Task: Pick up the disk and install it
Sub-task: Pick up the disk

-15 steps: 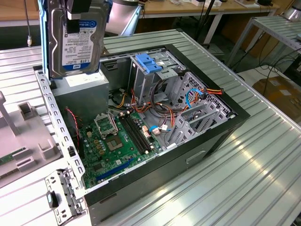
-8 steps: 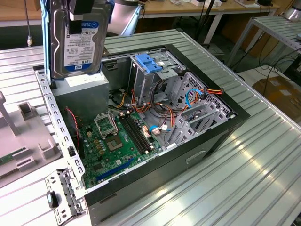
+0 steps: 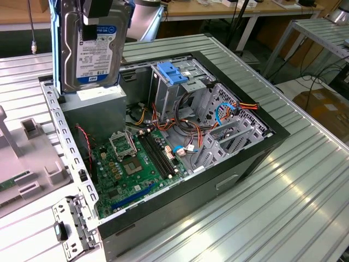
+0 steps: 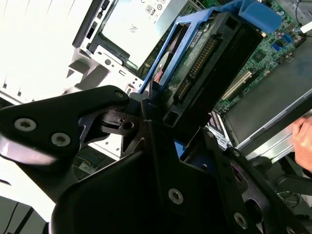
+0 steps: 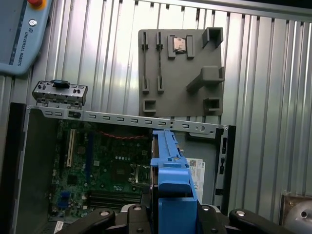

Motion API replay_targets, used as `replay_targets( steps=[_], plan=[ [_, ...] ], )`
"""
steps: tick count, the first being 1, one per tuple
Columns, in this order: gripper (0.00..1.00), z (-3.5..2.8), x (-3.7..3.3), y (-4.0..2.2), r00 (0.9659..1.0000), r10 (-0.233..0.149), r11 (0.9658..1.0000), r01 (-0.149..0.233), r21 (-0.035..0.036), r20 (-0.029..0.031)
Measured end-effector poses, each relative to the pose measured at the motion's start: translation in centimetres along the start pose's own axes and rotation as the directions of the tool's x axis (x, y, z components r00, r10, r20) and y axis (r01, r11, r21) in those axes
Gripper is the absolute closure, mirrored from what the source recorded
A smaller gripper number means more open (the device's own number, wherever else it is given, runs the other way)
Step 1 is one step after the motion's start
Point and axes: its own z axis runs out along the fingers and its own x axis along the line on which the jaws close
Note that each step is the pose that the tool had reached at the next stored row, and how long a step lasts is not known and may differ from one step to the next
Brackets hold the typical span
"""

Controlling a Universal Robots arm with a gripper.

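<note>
Grey-silver flat rectangular hard drive in a bright blue plastic carrier (image 3: 90, 49) hangs upright, pinched at its upper end by the black pincer (image 3: 102, 10), jaws pressed onto the drive's broad faces. It is at the exterior view's left, over the grey metal power-supply box (image 3: 95, 112) in a corner of the open black computer case (image 3: 245, 158) on the ribbed metal tabletop (image 3: 294, 207). Green motherboard (image 3: 128, 164) lies inside the case. Blue plastic bracket (image 3: 172, 72) tops the drive cage, well apart from the drive. Grey plastic fixture tray (image 5: 180, 73) lies beside the case.
</note>
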Motion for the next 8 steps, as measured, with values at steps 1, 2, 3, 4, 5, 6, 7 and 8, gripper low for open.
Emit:
replay_targets(
  steps=[1,2,3,4,5,6,7,8],
  plan=[
    [0.64,0.0,0.04,-0.03,1.0,0.0,1.0,0.0,-0.0001,0.0],
    [0.64,0.0,0.08,-0.05,1.0,0.0,1.0,0.0,0.0,0.0],
    [0.64,-0.01,0.12,-0.07,1.0,0.0,1.0,0.0,0.0,0.0],
    [0.64,-0.01,0.18,-0.11,1.0,0.0,1.0,0.0,-0.0001,0.0],
    [0.64,-0.01,0.22,-0.14,1.0,0.0,1.0,0.0,0.0,0.0],
    [0.64,-0.01,0.27,-0.16,1.0,0.0,1.0,0.0,0.0,0.0],
    [0.64,-0.02,0.32,-0.2,1.0,0.0,1.0,0.0,0.0,0.0],
    [0.64,-0.02,0.37,-0.22,1.0,0.0,1.0,0.0,0.0,0.0]
  ],
)
